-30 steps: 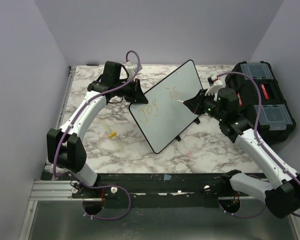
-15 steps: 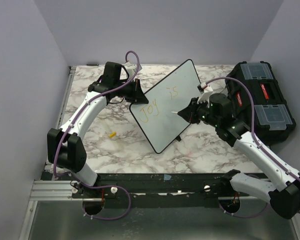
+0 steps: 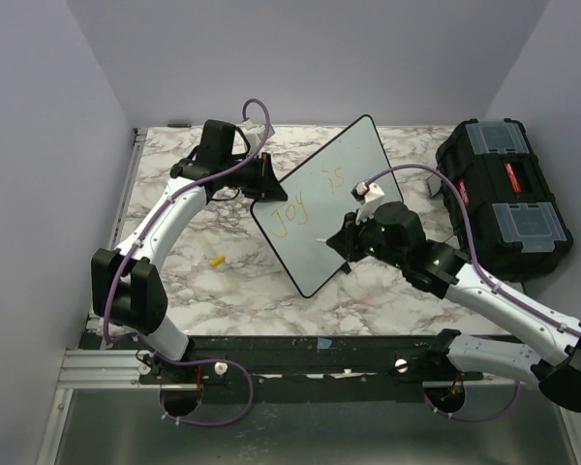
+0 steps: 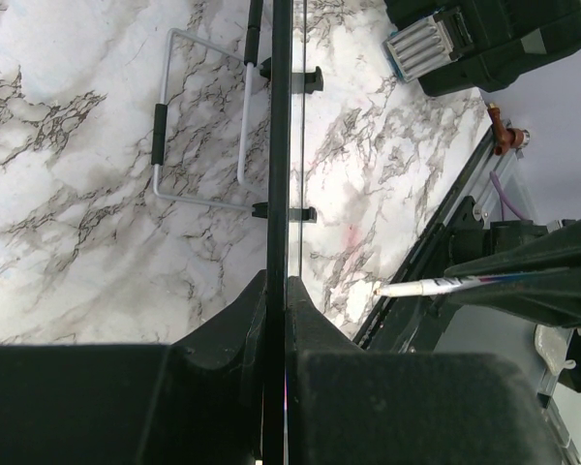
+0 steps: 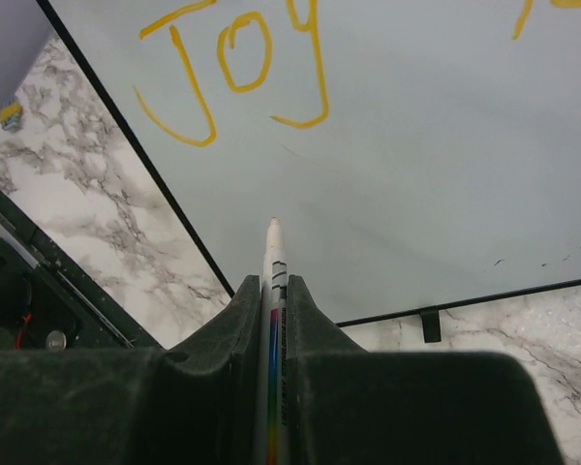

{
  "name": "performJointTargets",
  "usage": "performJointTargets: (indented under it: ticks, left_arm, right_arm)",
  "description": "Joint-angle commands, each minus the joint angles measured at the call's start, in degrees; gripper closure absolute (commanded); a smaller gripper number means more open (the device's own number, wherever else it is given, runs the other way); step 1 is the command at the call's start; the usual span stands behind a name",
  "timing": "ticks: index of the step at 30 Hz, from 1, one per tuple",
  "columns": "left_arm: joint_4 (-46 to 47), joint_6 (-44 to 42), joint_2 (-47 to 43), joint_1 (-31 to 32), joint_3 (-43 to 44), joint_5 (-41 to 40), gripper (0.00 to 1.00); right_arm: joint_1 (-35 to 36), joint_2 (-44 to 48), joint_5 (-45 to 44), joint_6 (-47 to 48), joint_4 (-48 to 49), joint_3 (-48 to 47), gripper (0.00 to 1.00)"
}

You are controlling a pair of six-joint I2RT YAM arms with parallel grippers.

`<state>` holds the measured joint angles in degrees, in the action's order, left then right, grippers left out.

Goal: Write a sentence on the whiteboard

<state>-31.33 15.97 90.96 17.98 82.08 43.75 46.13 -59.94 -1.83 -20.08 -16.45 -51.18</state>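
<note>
The whiteboard [image 3: 344, 174] stands tilted on the marble table, its face toward the right arm. Yellow words "Joy" [image 3: 290, 215] and "is" are written on it; "Joy" [image 5: 237, 63] also fills the top of the right wrist view. My left gripper [image 3: 264, 180] is shut on the board's upper left rim, seen edge-on in the left wrist view [image 4: 281, 145]. My right gripper [image 3: 342, 242] is shut on a white marker [image 5: 274, 254]. The marker's tip points at the blank area below "Joy", near the board's lower edge. Whether the tip touches the board I cannot tell.
A black toolbox [image 3: 504, 199] with clear lids stands at the right. A small yellow cap [image 3: 217, 261] lies on the table left of the board. The board's wire stand [image 4: 203, 116] rests behind it. Purple walls close in on three sides.
My right gripper has moved with the marker from beside "is" leftward and down to below "Joy". The left arm and the board have not moved.
</note>
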Motion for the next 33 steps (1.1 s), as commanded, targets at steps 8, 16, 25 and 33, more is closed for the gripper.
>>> performJointTargets:
  ticks: [8,16,25,33]
  left_arm:
    - [4.92,-1.03,-2.13,-0.29,0.39,-2.17,1.00]
    - [4.97,-1.03,-1.90,-0.31,0.61,-2.33,1.00]
    - [5.06,-0.85,-1.66,-0.31,0.53,-2.52,1.00]
    - [5.14,-0.48,-1.35,-0.31,0.79,-2.65,1.00]
  right_arm:
    - [3.06,0.33,-3.94,1.26,1.18,2.15,0.99]
    - [4.81,0.09,-2.98,1.94,2.99,3.10,0.99]
    - [7.26,-0.34,-5.34,3.57,4.41,3.53,0.99]
    - [7.99,-1.26,-5.73,3.48,5.09,4.03,0.99]
